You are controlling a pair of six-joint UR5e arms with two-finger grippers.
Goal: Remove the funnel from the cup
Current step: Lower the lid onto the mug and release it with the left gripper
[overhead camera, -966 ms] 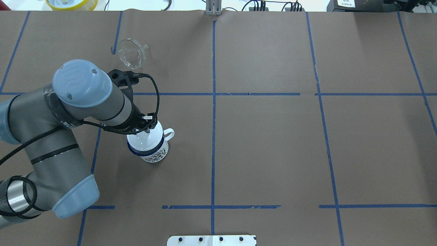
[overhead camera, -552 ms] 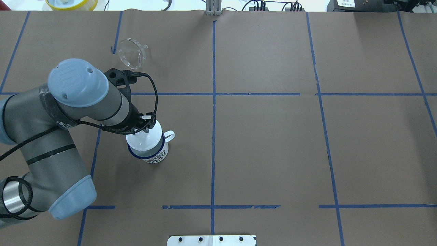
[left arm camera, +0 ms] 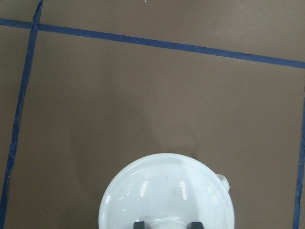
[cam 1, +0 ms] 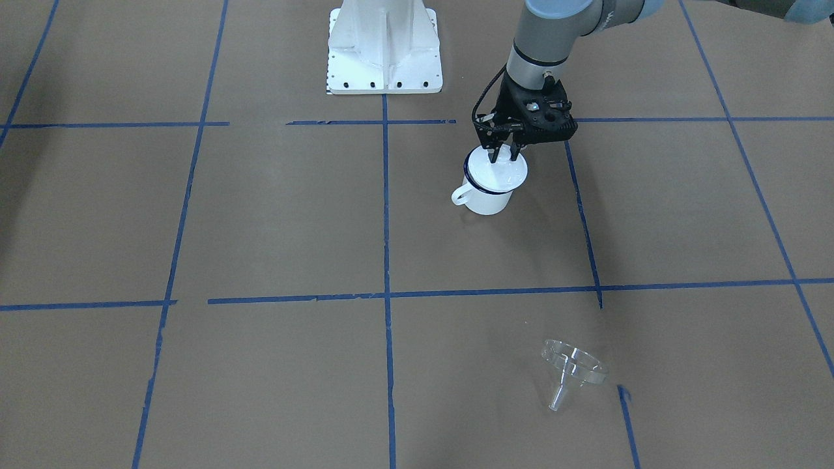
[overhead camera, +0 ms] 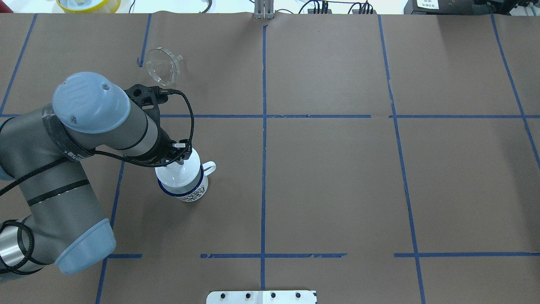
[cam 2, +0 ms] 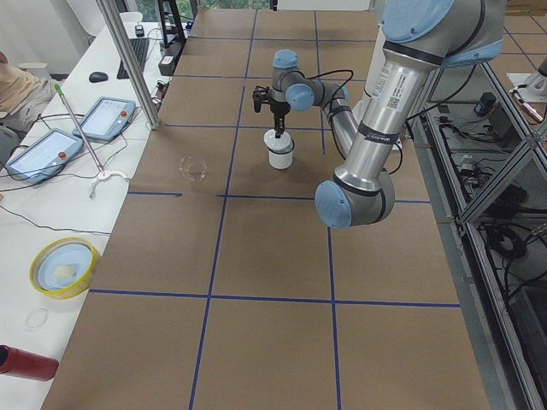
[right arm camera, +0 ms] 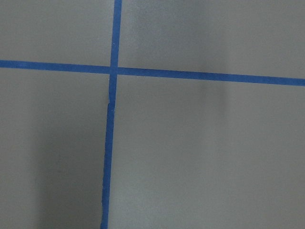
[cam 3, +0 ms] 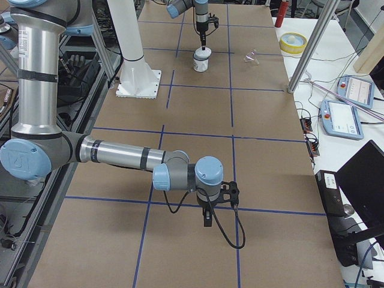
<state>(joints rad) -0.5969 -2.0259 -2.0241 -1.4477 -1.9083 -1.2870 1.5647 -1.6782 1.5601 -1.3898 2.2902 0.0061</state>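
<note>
The clear funnel [overhead camera: 162, 67] lies on its side on the brown table, apart from the cup; it also shows in the front view [cam 1: 572, 368]. The white mug [overhead camera: 192, 192] with a dark blue rim stands upright [cam 1: 485, 198], handle to its side. A white round lid [cam 1: 502, 172] sits on its mouth. My left gripper [cam 1: 503, 156] is straight above the mug, its fingers on either side of the lid's knob [left arm camera: 167, 220]. My right gripper [cam 3: 207, 219] hangs low over bare table far from the mug, and I cannot tell whether it is open or shut.
A yellow bowl [overhead camera: 88, 4] sits on the white side table beyond the far edge. The robot's white base plate [cam 1: 384, 45] stands at the near middle. Blue tape lines grid the table. Metal poles and tablets [cam 2: 107, 115] stand at the operators' side.
My left arm's elbow and wrist have shifted a little to the left. The mug has not moved. The funnel has not moved.
</note>
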